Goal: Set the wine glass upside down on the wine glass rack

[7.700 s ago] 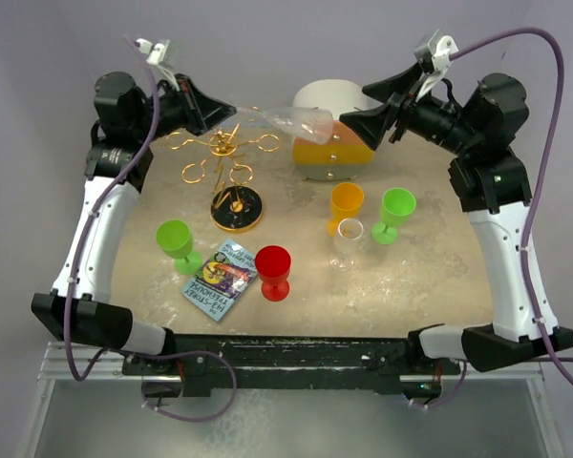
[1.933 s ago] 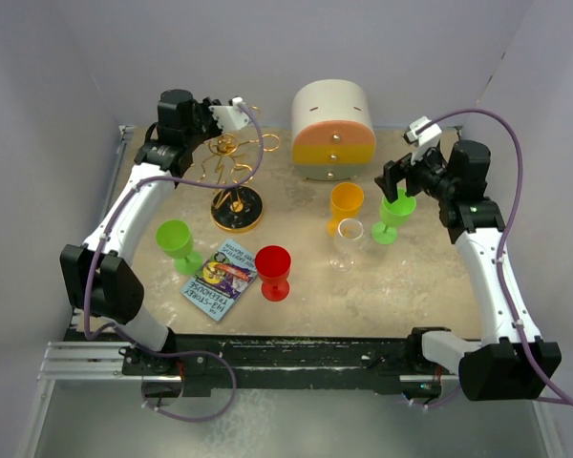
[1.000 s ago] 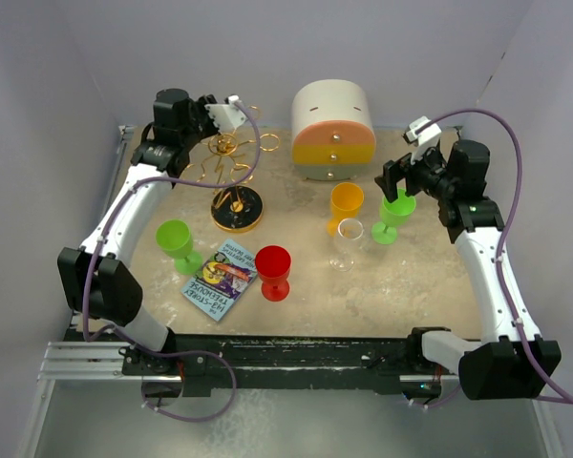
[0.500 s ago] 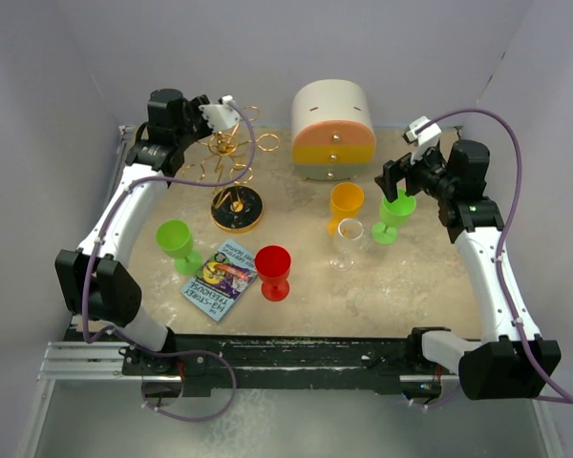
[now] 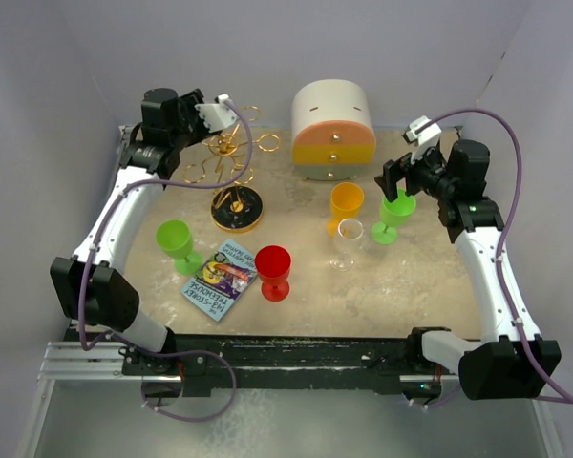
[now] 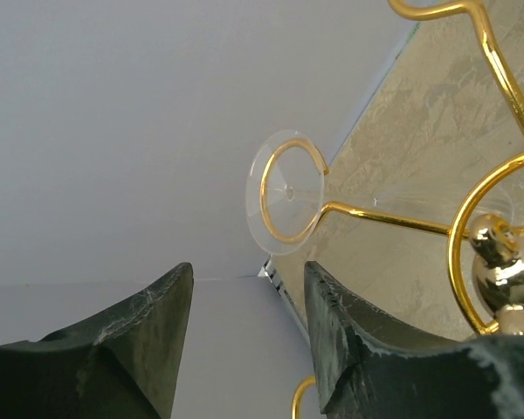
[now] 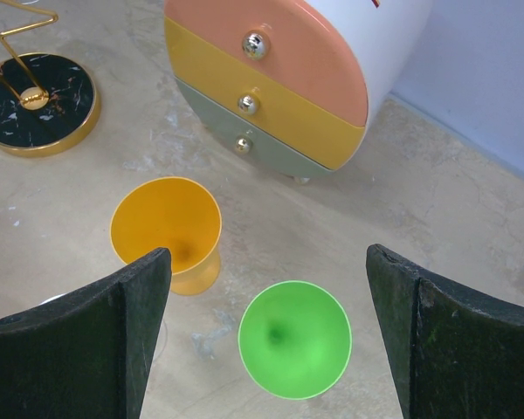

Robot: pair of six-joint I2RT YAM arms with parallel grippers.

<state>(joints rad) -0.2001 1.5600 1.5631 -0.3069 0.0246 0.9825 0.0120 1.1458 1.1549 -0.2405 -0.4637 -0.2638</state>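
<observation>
A clear wine glass point(image 6: 284, 192) hangs on the gold wine glass rack point(image 5: 231, 157). Its round foot rests over one of the rack's loops, and its bowl barely shows. My left gripper point(image 6: 249, 279) is open, a short way back from that foot with nothing between its fingers. In the top view the left gripper point(image 5: 213, 113) is at the rack's back left. My right gripper point(image 7: 266, 257) is wide open, hovering above a green wine glass point(image 7: 294, 339) without touching it. In the top view the right gripper point(image 5: 393, 181) is at the right of the table.
The rack's black gold-rimmed base point(image 5: 237, 210) stands left of centre. A white-and-orange drawer box point(image 5: 332, 129) is at the back. An orange cup point(image 5: 346, 202), a clear glass point(image 5: 349, 240), a red glass point(image 5: 273, 270), a second green glass point(image 5: 175, 239) and a booklet point(image 5: 220, 279) stand on the table.
My left gripper has opened and drawn back to the left, away from the rack, leaving the clear glass on the loop. The right arm has moved down to above the green glass.
</observation>
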